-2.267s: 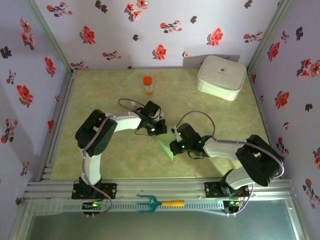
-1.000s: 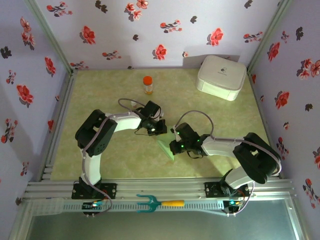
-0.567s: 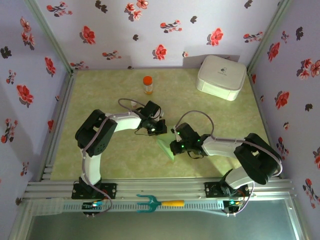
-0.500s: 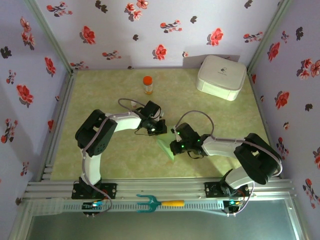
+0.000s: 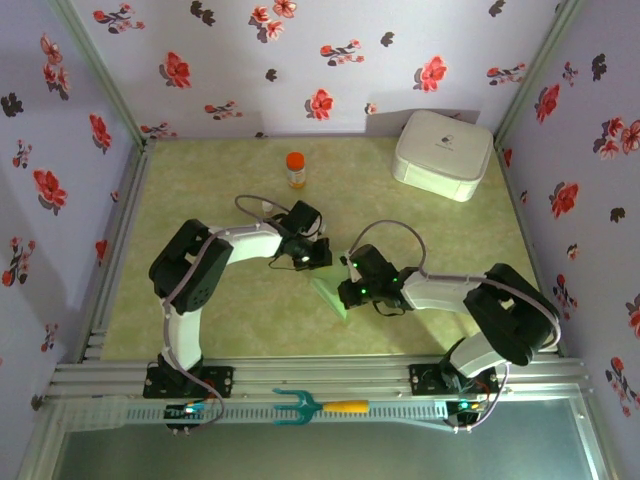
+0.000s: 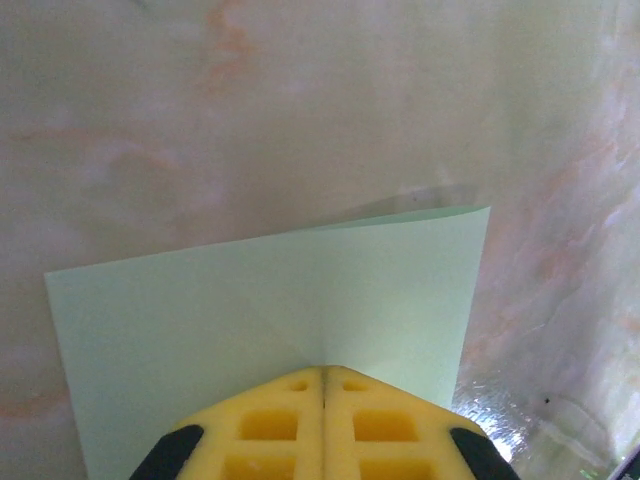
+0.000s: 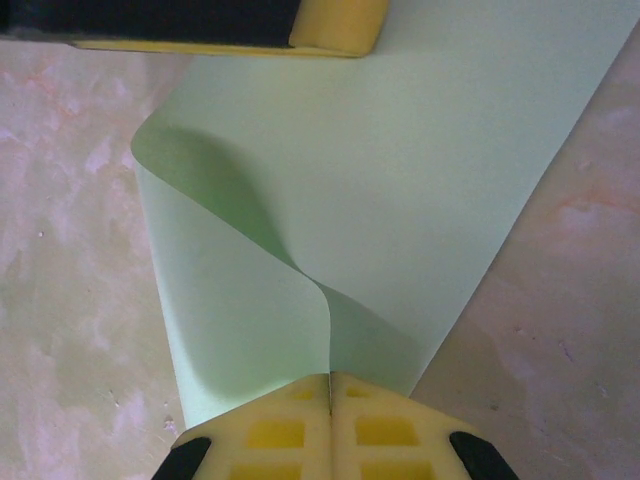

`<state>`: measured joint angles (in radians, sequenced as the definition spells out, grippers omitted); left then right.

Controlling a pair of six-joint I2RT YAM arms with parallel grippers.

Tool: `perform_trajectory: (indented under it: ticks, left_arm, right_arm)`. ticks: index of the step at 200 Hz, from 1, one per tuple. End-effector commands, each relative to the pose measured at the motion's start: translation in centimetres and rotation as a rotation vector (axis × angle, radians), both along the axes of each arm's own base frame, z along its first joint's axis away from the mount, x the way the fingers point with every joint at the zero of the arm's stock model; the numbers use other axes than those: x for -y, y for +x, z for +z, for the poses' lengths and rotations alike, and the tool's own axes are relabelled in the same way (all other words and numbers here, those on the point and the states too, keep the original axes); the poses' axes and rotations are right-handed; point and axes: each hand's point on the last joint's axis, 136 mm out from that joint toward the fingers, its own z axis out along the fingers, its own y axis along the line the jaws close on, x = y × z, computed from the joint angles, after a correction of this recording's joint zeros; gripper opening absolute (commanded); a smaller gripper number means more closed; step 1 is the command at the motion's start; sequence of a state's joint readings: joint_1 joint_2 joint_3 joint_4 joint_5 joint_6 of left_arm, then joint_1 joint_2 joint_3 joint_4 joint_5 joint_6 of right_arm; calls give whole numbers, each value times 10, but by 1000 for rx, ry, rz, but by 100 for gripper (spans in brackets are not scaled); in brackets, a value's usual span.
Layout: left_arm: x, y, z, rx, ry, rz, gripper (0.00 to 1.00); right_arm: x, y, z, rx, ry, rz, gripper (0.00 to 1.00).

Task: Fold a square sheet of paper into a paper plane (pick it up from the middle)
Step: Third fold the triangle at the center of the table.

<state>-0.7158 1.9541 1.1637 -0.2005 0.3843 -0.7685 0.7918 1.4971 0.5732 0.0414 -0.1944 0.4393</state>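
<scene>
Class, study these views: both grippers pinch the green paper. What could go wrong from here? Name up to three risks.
1. The left gripper and right gripper pinch the thin paper from opposite sides; pulling apart could tear it.
2. Near the right gripper the paper bulges in a loose curl; flattening it may set a crooked crease.
3. The right grip sits at the very edge, so the paper might slip out.
</scene>
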Motion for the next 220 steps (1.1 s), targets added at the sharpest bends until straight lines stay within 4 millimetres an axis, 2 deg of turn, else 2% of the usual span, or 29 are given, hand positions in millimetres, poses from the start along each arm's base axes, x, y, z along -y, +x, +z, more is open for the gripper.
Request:
perform_trajectory:
  ticks: [1, 30, 53, 78, 100, 115, 147, 165, 220]
  left_arm:
    - [-10, 15, 28, 73, 17, 24, 15]
    - [-21, 23, 55, 145, 13, 66, 26]
    - [-31, 18, 67, 175, 3, 102, 26]
    - [-38, 7, 71, 177, -45, 140, 17]
    - [-34, -4, 76, 161, -152, 162, 3]
    - [-32, -9, 79, 158, -210, 171, 0]
    - [-22, -20, 68, 114, -289, 173, 0]
    - [-20, -25, 56, 78, -299, 186, 0]
    - [-10, -42, 37, 8, -337, 166, 0]
  right_arm:
    - [5, 2, -11, -23, -42, -18, 2]
    - [2, 4, -11, -18, -38, -12, 2]
    - [0, 8, -12, -12, -41, -8, 2]
    - [-3, 11, -13, -9, -45, -4, 2]
    - [-6, 13, -14, -11, -44, 2, 2]
    - [-8, 15, -13, -10, -44, 4, 2]
    - [-7, 15, -14, -9, -53, 5, 2]
    - [-6, 15, -14, -10, -54, 4, 2]
    - [-5, 15, -15, -12, -58, 0, 2]
